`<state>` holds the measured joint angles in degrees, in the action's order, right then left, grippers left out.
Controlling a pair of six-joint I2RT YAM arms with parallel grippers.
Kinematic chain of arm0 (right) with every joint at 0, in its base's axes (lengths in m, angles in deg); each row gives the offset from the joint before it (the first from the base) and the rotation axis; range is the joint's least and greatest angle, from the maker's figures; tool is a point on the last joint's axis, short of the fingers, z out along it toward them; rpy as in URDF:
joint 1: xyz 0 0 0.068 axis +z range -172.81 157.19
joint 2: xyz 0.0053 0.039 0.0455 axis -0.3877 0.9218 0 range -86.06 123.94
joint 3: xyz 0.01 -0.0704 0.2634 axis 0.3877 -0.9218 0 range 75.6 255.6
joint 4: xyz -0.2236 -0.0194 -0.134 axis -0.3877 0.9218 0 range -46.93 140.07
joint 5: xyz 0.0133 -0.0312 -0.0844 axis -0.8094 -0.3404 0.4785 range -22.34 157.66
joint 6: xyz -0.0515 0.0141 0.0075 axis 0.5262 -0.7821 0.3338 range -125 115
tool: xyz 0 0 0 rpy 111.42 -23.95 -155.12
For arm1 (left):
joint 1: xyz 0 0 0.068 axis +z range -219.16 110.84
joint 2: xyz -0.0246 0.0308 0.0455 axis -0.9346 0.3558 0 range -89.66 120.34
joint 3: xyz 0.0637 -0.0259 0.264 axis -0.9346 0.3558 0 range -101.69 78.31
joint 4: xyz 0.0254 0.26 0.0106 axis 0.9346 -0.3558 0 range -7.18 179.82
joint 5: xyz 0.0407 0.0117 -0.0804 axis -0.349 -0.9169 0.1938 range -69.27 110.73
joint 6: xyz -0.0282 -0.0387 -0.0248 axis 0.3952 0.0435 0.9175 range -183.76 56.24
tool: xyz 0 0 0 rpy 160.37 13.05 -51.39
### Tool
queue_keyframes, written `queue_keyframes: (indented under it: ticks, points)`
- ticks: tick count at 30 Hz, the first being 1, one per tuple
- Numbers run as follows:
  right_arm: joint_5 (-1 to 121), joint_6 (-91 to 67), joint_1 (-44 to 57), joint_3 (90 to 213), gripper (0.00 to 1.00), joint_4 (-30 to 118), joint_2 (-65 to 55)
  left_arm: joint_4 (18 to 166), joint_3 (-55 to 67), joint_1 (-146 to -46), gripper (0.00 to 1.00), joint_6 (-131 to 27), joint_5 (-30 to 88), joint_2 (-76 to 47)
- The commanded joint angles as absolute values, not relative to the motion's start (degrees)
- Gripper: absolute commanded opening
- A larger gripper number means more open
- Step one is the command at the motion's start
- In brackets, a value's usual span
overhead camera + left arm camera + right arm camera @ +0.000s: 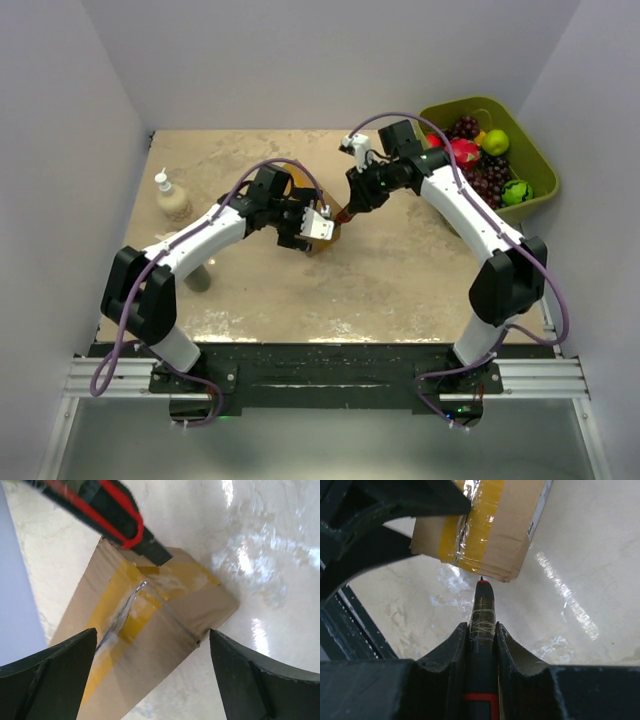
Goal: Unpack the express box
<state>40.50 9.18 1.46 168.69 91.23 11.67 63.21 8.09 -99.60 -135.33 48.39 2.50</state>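
The express box (170,625) is a brown carton with yellow tape along its top seam; the tape looks crinkled and split along the middle. In the top view much of the box (328,240) shows around my left gripper (316,226). My left gripper (152,680) is open, and its fingers (50,680) hover just above the box's near end. My right gripper (482,632) is shut on a black and red utility knife (482,615). The knife tip is just off the box's end edge (485,525). The knife (115,515) also crosses the left wrist view above the tape.
A green basket (538,165) of fruit stands at the far right. A pump bottle (172,198) stands at the left, with a dark cylinder (197,279) nearer the front. White walls enclose the table on three sides.
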Motion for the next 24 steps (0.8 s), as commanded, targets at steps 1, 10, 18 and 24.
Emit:
queue_keyframes:
  ticks: [1,10,18,24]
  points:
    - [48.6,9.1,1.2,178.3,0.00,89.6,16.7,65.5,4.5,-99.7,0.98,-116.8,46.5,1.0]
    - [57.4,7.9,0.4,182.5,0.00,86.4,20.5,66.2,7.8,-99.7,0.98,-105.1,50.2,-2.2]
    - [52.2,3.5,-2.7,194.6,0.00,81.8,28.9,77.6,3.2,-96.2,1.00,-90.8,42.4,-2.6]
    - [56.2,0.6,-4.1,190.9,0.00,80.4,23.8,73.2,-15.5,-83.9,1.00,-71.5,46.4,11.7]
